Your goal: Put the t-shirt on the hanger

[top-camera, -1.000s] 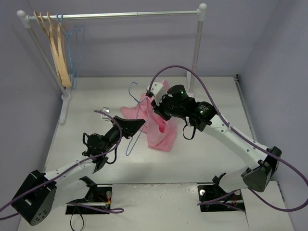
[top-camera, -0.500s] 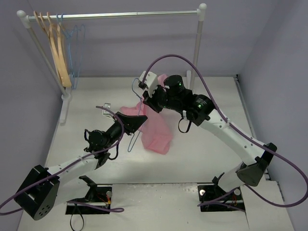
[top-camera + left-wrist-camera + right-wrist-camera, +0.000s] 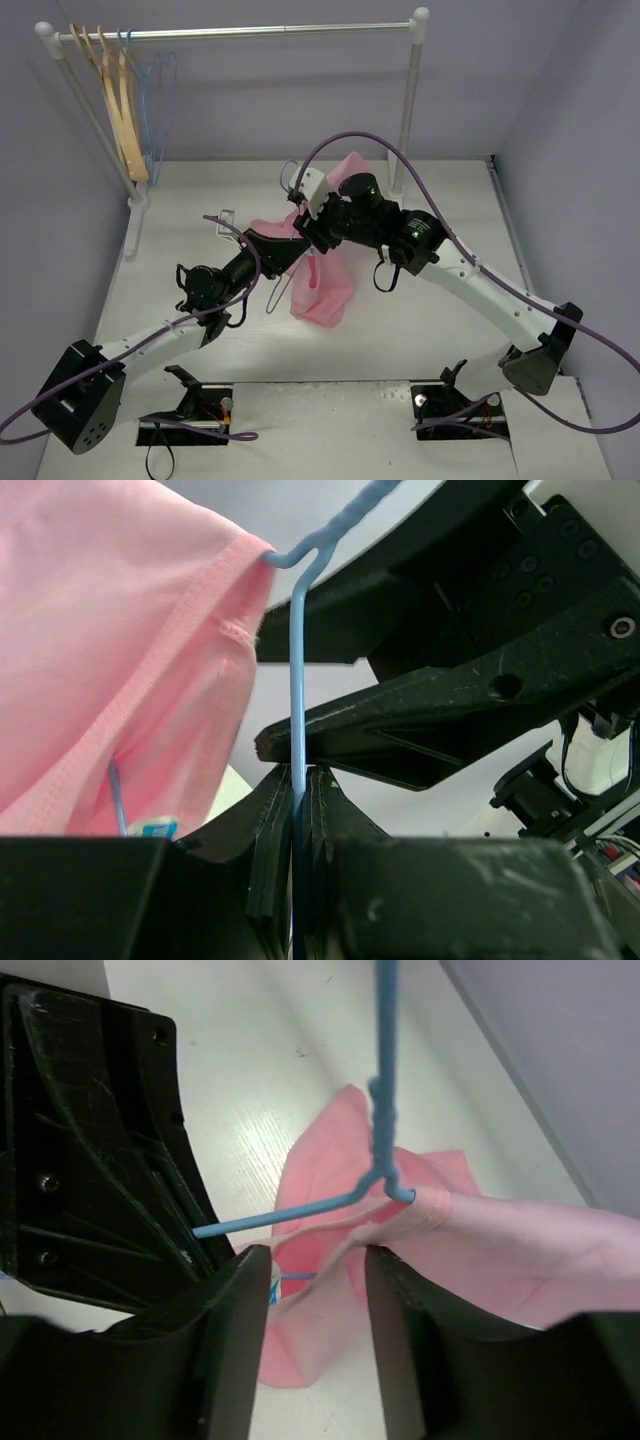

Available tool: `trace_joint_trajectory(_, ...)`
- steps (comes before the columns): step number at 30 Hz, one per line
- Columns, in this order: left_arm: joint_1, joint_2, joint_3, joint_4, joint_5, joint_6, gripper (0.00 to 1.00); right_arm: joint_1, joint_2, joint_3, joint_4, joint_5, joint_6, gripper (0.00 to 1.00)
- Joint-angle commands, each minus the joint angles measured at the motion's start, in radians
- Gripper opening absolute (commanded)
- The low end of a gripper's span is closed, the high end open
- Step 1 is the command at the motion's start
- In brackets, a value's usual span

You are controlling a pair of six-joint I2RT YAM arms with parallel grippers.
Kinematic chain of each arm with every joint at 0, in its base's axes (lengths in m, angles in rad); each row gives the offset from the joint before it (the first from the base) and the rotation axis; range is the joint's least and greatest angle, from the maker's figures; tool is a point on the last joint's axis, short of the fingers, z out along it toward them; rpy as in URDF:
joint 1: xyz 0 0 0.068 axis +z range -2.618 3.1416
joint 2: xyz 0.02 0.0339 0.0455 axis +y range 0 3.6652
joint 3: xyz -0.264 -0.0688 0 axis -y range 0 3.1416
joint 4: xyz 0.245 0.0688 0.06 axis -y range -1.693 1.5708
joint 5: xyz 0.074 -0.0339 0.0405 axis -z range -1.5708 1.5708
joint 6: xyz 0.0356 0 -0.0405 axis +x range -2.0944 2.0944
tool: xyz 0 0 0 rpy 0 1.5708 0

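Pink t-shirt [image 3: 325, 288] hangs crumpled from pale-blue wire hanger [image 3: 297, 670]; one hanger arm inside collar, other bare.

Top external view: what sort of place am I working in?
Likely a lab test cell staged as a small wardrobe: a garment rail with wooden hangers, a white table, plain lilac walls.

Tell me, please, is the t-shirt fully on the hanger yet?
Only partly: one shoulder of the hanger sits inside the t-shirt, while the other runs bare to the left tool.

Bright, even light, faint shadows; left hand [image 3: 297, 776] softly blurred close-up
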Motion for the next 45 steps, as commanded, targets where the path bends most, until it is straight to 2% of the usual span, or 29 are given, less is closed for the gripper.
trace_joint_trajectory(1,0.001,-0.03,0.073,0.142,0.016,0.012,0.0,0.004,-0.073,0.011,0.039,0.05,-0.006,0.46)
trace_joint_trajectory(5,0.001,-0.041,0.06,0.143,0.009,0.015,0.0,-0.024,-0.112,0.038,0.016,0.006,-0.027,0.54)
trace_joint_trajectory(15,0.002,-0.056,0.05,0.142,0.038,0.013,0.0,-0.223,-0.192,0.026,0.057,-0.079,-0.154,0.54)
trace_joint_trajectory(18,0.001,-0.061,0.047,0.14,0.047,0.009,0.0,-0.286,-0.177,0.037,0.041,-0.16,-0.239,0.56)
trace_joint_trajectory(20,0.001,-0.063,0.047,0.14,0.055,0.007,0.0,-0.321,-0.145,0.055,0.014,-0.267,-0.317,0.58)
trace_joint_trajectory(24,0.001,-0.056,0.053,0.139,0.068,-0.001,0.0,-0.331,-0.094,0.084,-0.041,-0.361,-0.449,0.62)
trace_joint_trajectory(32,0.001,-0.046,0.073,0.135,0.117,-0.01,0.0,-0.329,0.015,0.165,-0.121,-0.403,-0.608,0.63)
trace_joint_trajectory(45,0.001,0.003,0.123,0.122,0.22,-0.027,0.0,-0.328,0.05,0.162,-0.096,-0.484,-0.65,0.53)
